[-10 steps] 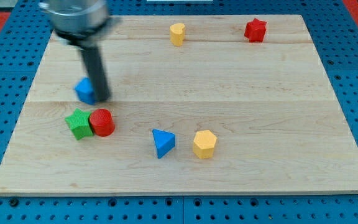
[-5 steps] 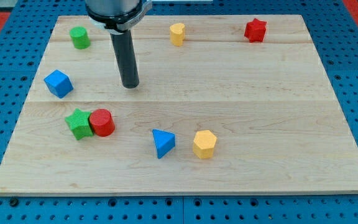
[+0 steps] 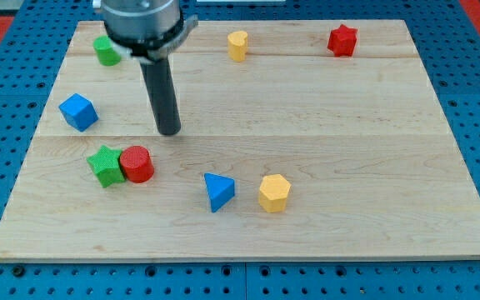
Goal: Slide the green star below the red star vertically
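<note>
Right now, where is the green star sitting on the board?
The green star sits at the view's lower left, touching the red cylinder on its right, below the blue cube. My tip is above them, apart.

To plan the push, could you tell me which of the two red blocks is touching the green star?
The red cylinder, pressed against the green star at the view's lower left. The red star sits alone at the top right.

Blue cube [image 3: 77,112], green cylinder [image 3: 104,52], red cylinder [image 3: 137,164], blue triangle [image 3: 217,191], two yellow blocks [image 3: 274,193]
</note>
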`<move>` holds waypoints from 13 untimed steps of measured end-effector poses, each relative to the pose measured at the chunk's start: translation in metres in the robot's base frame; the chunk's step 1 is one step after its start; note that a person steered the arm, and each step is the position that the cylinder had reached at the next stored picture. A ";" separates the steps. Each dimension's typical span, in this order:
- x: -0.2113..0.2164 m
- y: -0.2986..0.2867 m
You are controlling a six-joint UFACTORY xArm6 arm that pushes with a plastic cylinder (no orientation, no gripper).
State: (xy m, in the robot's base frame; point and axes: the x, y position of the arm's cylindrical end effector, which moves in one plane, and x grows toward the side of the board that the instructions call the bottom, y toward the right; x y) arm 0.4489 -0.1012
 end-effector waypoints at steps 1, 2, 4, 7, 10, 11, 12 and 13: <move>0.028 -0.013; 0.028 -0.033; 0.036 -0.013; 0.081 -0.026; 0.076 -0.184; 0.059 -0.123; 0.037 -0.050; 0.012 0.016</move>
State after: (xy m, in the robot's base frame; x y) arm 0.4608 -0.0855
